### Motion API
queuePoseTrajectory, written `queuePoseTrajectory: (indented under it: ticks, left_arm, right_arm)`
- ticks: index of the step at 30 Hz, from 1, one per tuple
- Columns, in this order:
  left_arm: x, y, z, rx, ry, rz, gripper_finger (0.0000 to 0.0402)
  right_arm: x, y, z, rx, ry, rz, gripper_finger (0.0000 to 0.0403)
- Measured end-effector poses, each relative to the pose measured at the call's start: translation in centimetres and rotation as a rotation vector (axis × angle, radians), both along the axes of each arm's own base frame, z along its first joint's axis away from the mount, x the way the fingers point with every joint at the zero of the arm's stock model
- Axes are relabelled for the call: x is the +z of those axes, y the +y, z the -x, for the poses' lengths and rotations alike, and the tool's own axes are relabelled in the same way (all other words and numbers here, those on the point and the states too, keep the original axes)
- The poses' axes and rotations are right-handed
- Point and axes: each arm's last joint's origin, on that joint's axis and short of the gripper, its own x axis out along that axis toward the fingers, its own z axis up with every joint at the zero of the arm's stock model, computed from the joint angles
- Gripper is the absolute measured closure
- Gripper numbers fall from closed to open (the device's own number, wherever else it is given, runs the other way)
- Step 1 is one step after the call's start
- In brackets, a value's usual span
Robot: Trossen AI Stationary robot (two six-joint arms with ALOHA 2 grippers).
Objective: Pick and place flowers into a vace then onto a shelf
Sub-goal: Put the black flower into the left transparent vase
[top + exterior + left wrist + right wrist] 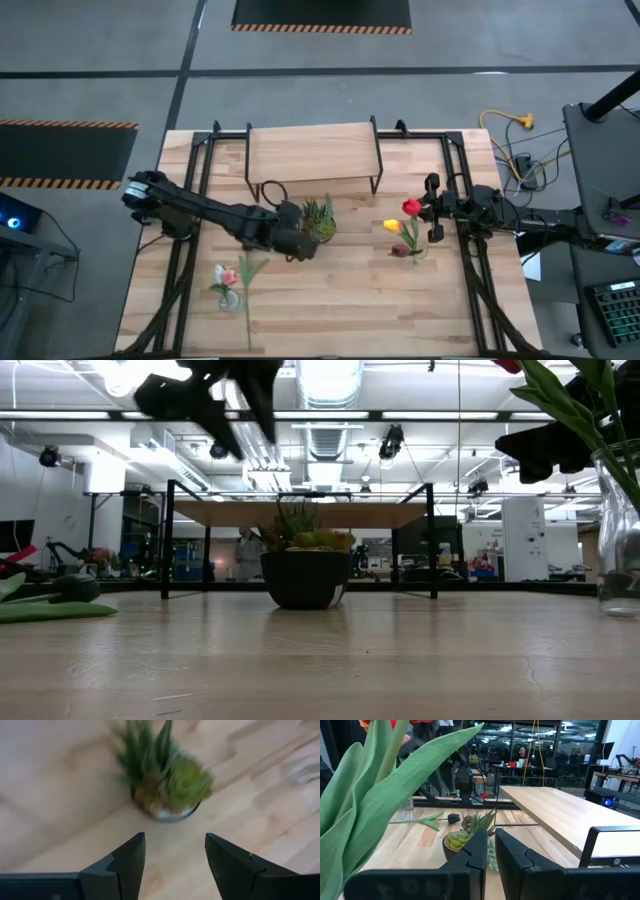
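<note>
Red, yellow and maroon flowers (408, 228) stand in a clear glass vase (620, 540) at the table's right; their big green leaves (380, 810) fill the right wrist view. Pink and white flowers (226, 275) stand on the table at the near left, in a clear glass (405, 810). The light-wood shelf (312, 155) stands on black legs at the far middle. My left gripper (175, 840) hangs open above the table, slanting down at a small potted plant (162, 780), with nothing between its fingers. My right gripper (490, 837) is shut and level beside the flowers in the vase.
The dark-potted spiky plant (318, 222) sits on the table at mid-table, in front of the shelf and right beside my left gripper. Bare wooden tabletop (340, 300) lies toward the near edge, between the two groups of flowers. Black frame rails run along both table sides.
</note>
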Motion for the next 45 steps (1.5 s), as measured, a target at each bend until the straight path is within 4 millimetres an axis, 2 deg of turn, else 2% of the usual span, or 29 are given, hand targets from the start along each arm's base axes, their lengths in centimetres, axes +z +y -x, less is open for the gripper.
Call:
queuePoseTrajectory:
  ticks: [16, 22, 27, 32, 45]
  left_arm:
    - [-8.2, 0.2, 4.1, 0.244, 0.384, 0.317, 0.0213]
    - [-9.5, 0.3, 4.9, 0.288, 0.444, 0.356, 0.0213]
    - [-10.7, 0.2, 5.9, 0.323, 0.542, 0.465, 0.0213]
    - [-11.8, 0.4, 6.7, 0.345, 0.588, 0.464, 0.0213]
    - [-15.2, 0.5, 7.7, 0.304, 0.532, 0.563, 0.0213]
  right_arm:
    - [0.0, 0.0, 0.0, 0.0, 0.004, 0.0, 0.0374]
    - [0.0, 0.0, 0.0, 0.001, 0.004, 0.0, 0.0374]
    - [0.0, 0.0, 0.0, 0.001, 0.005, 0.0, 0.0374]
    - [-0.1, 0.0, 0.0, 0.001, 0.005, 0.0, 0.0374]
    - [-0.1, 0.0, 0.0, 0.001, 0.005, 0.0, 0.0374]
